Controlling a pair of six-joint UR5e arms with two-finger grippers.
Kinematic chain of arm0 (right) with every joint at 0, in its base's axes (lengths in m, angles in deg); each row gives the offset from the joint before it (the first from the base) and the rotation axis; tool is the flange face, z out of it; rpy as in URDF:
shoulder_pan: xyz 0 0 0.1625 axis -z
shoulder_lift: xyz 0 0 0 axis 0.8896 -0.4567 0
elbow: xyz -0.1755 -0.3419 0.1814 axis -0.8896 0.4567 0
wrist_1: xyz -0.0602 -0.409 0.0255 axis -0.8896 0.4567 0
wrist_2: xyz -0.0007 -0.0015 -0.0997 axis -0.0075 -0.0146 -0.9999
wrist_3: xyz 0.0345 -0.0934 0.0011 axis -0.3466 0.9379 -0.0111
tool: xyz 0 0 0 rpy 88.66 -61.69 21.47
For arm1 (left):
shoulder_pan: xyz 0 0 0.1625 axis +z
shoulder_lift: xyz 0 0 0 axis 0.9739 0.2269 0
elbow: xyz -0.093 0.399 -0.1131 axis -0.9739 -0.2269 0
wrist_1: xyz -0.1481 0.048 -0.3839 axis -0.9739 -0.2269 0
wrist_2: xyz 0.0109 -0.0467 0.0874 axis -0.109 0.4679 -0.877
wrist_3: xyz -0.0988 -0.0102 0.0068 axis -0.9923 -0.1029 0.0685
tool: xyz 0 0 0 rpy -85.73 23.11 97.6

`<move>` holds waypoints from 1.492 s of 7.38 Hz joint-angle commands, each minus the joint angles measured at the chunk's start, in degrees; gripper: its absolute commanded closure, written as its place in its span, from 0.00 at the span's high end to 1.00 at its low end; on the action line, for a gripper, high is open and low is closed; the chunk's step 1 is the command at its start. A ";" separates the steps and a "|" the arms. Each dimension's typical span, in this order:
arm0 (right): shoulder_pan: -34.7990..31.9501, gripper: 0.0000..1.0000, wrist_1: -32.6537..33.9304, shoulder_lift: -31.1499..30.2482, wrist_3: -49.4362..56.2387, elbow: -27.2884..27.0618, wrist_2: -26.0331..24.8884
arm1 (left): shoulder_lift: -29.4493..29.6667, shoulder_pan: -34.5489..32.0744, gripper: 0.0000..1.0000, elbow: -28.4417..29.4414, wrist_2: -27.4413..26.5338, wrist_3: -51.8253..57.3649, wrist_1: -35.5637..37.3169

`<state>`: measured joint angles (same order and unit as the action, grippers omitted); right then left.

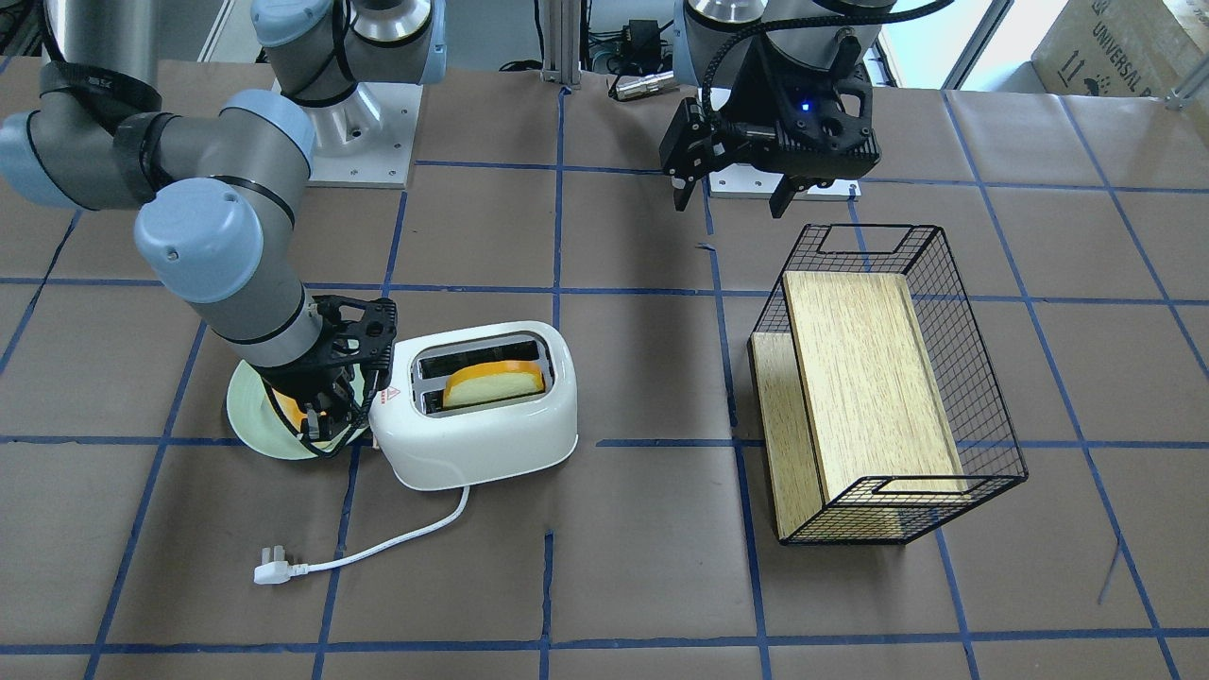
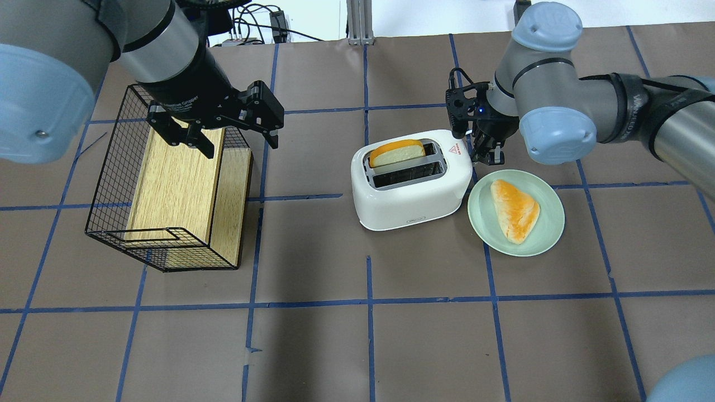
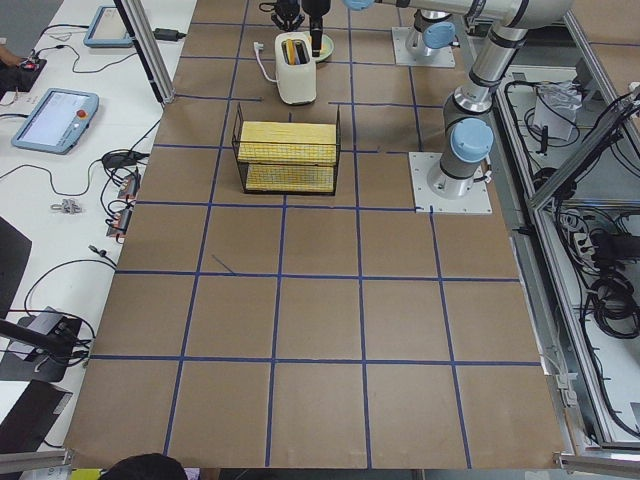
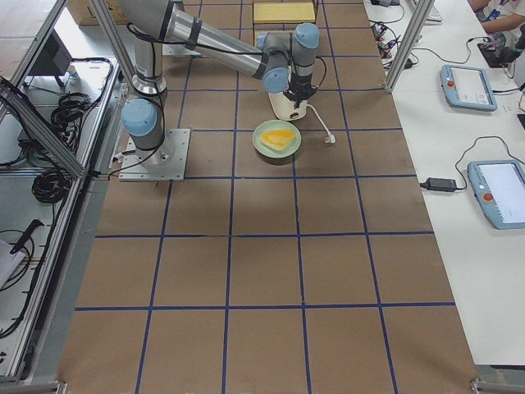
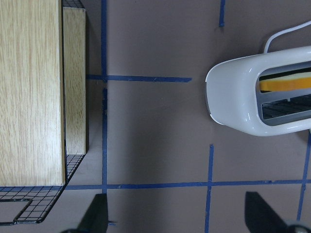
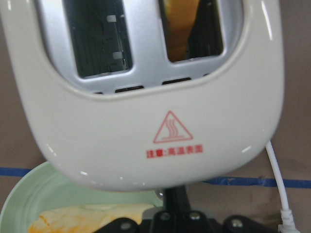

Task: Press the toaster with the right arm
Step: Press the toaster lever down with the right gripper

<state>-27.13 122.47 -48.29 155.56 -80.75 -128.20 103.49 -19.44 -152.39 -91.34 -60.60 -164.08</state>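
The white two-slot toaster (image 2: 413, 204) stands mid-table with a slice of bread (image 2: 396, 153) in its far slot; it also shows in the front view (image 1: 482, 444). My right gripper (image 2: 485, 156) points down at the toaster's end with the red triangle mark, between the toaster and a green plate. Its fingers look shut, close against that end. The right wrist view shows the toaster's end (image 6: 155, 97) just above the closed fingers (image 6: 172, 194). My left gripper (image 2: 240, 144) hangs open and empty over the table beside the wire basket.
The pale green plate (image 2: 550, 223) with a piece of bread (image 2: 515, 209) touches the toaster's right end. The toaster's white cord and plug (image 1: 269, 571) lie unplugged on the table. A black wire basket (image 2: 111, 167) holding wooden boards lies on its side at the left.
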 commanded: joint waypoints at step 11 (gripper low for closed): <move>0.13 0.08 3.18 1.93 -0.62 -1.41 0.23 | 0.00 0.00 1.00 0.00 0.00 0.00 0.00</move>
<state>-27.01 125.63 -46.30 154.99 -82.05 -127.96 103.49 -19.44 -152.39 -91.34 -60.60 -164.08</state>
